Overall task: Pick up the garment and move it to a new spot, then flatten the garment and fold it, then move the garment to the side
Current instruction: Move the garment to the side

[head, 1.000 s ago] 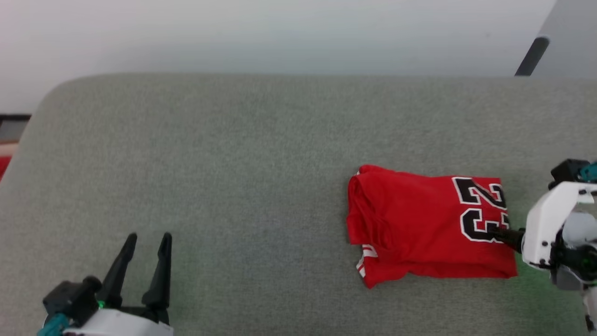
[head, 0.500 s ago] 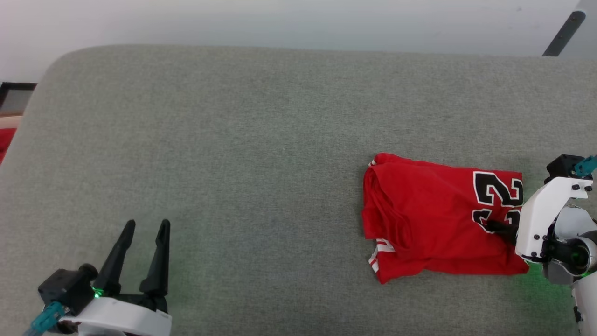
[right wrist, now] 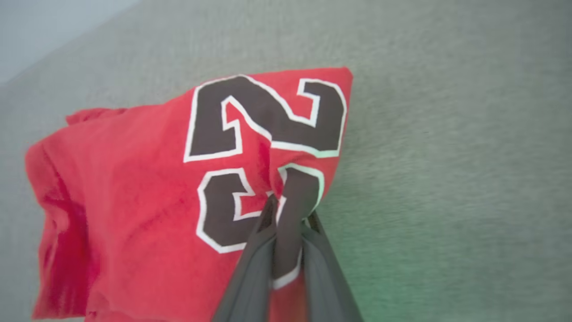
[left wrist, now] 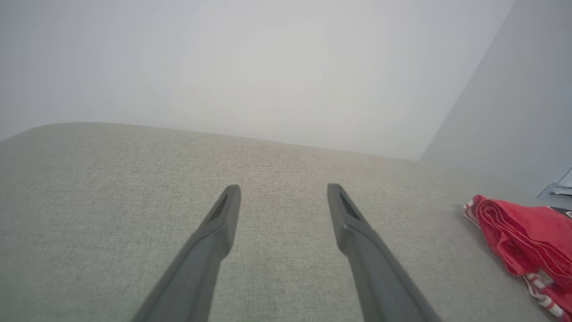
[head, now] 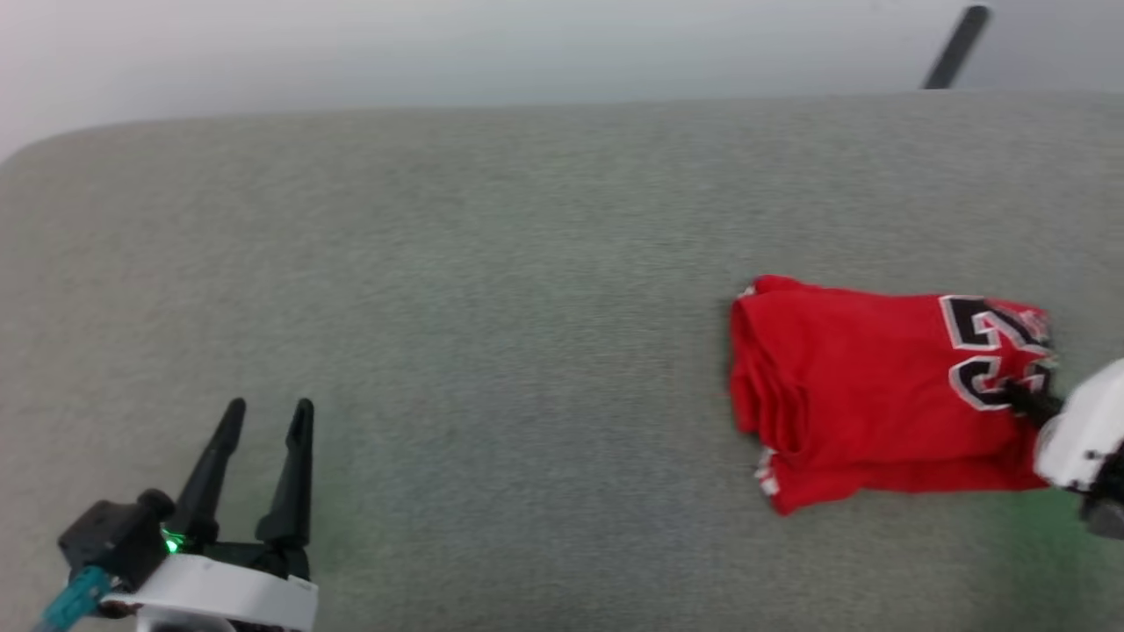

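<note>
Head view has the red shirt [head: 861, 386] lying folded on the grey cloth surface [head: 483, 307], far over on the robot's right side. It is a flat, thick bundle. Its folded edges face the middle of the surface. A bit of striped trim [head: 766, 474] peeks out at the near left corner. Big black numbers [head: 988, 351] with white edges sit at the end of the shirt nearest the right gripper [head: 1019, 397]. That gripper comes in from the right edge of the picture, and its dark tips touch the shirt right at the numbers.

Right wrist view tells more. The two dark fingers [right wrist: 254, 264] are squeezed together with a pinch of the shirt [right wrist: 134, 201] between them. The pinched cloth is part of the lower black number, close to the shirt's edge, and it wrinkles toward the pinch. The rest of the shirt spreads away up and to the left in that view. It is not clear if the pinched end is lifted off the surface.

The left gripper [head: 268, 412] is at the lower left of the head view, well apart from the shirt. Its fingers are spread wide with nothing between them, and a small green light [head: 171, 542] glows at its base. Left wrist view has those fingers [left wrist: 223, 223] over bare grey cloth, with the shirt [left wrist: 523, 237] far off at the right edge.
</note>
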Robot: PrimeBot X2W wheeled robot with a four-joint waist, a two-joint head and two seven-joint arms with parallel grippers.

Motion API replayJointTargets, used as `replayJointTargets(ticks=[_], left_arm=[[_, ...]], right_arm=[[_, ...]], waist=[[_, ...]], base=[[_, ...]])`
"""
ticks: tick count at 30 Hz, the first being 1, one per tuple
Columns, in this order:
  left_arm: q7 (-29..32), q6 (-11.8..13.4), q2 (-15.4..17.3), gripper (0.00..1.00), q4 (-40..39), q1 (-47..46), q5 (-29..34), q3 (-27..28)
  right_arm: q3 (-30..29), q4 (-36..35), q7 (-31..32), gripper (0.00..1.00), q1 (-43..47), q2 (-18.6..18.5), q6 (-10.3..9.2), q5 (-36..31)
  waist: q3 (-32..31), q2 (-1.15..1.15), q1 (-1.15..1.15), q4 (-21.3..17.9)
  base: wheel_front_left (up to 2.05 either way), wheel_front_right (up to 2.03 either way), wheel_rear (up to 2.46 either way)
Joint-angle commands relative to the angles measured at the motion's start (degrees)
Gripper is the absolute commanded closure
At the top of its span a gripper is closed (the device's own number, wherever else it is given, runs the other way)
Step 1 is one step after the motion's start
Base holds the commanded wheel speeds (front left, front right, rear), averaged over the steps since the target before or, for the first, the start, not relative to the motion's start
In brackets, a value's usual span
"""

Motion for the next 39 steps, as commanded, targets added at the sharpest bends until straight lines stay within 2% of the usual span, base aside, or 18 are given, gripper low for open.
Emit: replayJointTargets(ticks=[1,10,21,32,39], left_arm=[[0.05,-0.13,0.21,0.00,-0.44,0.24,0.42,0.43],[0.05,-0.13,3.51,0.00,-3.15,-1.36,0.80,0.81],[0.05,-0.14,9.10,0.00,-6.82,-5.54,-0.25,-0.01],[0.05,-0.14,13.27,0.00,-10.92,-8.39,-0.34,-2.12],[0.05,-0.14,15.07,0.00,-11.94,-9.83,-0.78,-3.21]], right_arm=[[-1.13,-0.51,-0.84,1.00,0.68,-0.45,-0.06,0.45],[-8.06,-0.52,-7.60,1.00,-2.04,-3.12,-0.06,-2.25],[-11.66,5.64,-12.78,1.00,-10.91,-6.77,-0.06,-11.28],[-14.55,12.07,-17.33,1.00,-16.36,-4.16,-0.06,-17.24],[-14.48,14.71,-20.14,1.00,-18.46,-2.97,-0.06,-18.71]], waist=[[-0.32,0.00,0.00,-3.72],[2.57,0.00,0.00,-8.87],[7.11,0.00,0.00,-8.96],[11.44,0.00,0.00,-11.03],[13.08,0.00,0.00,-12.50]], base=[[0.00,0.00,0.00],[0.00,0.00,0.00],[0.00,0.00,0.00],[0.00,0.00,0.00],[0.00,0.00,0.00]])
